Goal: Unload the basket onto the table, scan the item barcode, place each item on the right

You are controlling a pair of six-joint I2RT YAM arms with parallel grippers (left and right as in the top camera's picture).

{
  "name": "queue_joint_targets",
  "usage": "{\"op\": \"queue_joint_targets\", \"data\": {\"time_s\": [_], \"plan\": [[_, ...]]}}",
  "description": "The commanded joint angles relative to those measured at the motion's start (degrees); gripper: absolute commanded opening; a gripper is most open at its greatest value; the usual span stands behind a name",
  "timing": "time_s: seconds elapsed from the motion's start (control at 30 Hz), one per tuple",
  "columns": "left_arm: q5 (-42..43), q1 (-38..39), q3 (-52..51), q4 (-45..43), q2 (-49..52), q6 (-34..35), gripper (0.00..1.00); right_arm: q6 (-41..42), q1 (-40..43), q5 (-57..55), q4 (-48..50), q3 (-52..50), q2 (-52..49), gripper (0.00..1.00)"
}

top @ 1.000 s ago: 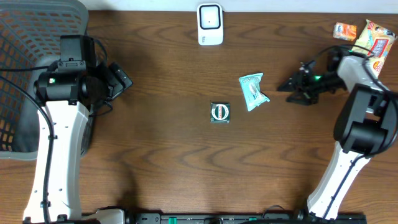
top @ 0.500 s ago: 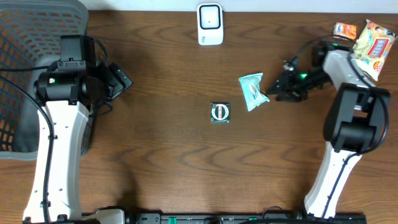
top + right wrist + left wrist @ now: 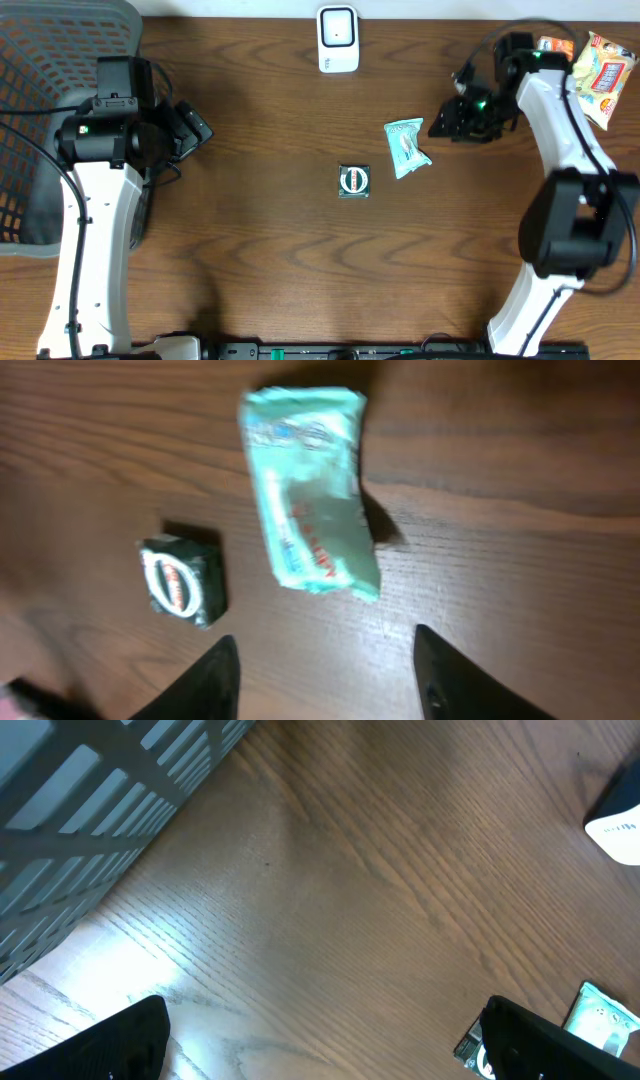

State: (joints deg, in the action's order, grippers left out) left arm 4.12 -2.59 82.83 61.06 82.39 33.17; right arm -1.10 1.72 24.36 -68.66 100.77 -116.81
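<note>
Overhead, the grey basket (image 3: pixel 40 100) sits at the far left with the left gripper (image 3: pixel 192 130) just beside it, its fingers spread wide and holding nothing. Mid-table, the white scanner (image 3: pixel 338 38) stands at the far edge, a small dark square packet (image 3: pixel 354 181) lies nearer, and the teal packet (image 3: pixel 406 147) lies flat just right of that, apart from both. The right gripper (image 3: pixel 450 120) hovers just right of the teal packet, fingers parted and empty, and two snack packets (image 3: pixel 598 62) lie in the far right corner.

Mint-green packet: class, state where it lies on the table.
The packet lies right of centre overhead, between the dark square item and the right gripper, touching neither.
</note>
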Motion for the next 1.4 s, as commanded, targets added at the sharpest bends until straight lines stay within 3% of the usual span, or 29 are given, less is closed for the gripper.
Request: {"op": "queue_joint_targets", "data": {"time_s": [0.0,0.07,0.17,0.3,0.43,0.83,1.13,1.37], "plan": [[-0.7,-0.3,-0.1,0.0,0.0,0.1,0.97,1.5,-3.8,-3.9,1.0,1.1,3.9,0.40],[-0.7,-0.3,-0.1,0.0,0.0,0.1,0.98,1.5,-5.7,-3.9,2.2,1.1,4.0,0.29],[-0.7,-0.3,-0.1,0.0,0.0,0.1,0.98,2.3,-9.8,-8.7,5.0,0.6,2.8,0.01],[-0.7,-0.3,-0.1,0.0,0.0,0.1,0.98,9.9,-13.5,-22.0,7.5,0.4,0.4,0.01],[-0.7,-0.3,-0.1,0.0,0.0,0.1,0.98,11.5,-15.8,-28.3,8.9,0.4,-3.3,0.01],[-0.7,-0.3,-0.1,0.0,0.0,0.1,0.98,15.0,-16.0,-30.3,8.6,0.4,-15.5,0.01],[-0.7,-0.3,-0.1,0.0,0.0,0.1,0.98,15.0,-16.0,-31.9,3.7,2.0,-9.7,0.02],[-0.7,-0.3,-0.1,0.0,0.0,0.1,0.98,15.0,-16.4,-29.1,2.5,2.1,-2.6,0.20]]}}
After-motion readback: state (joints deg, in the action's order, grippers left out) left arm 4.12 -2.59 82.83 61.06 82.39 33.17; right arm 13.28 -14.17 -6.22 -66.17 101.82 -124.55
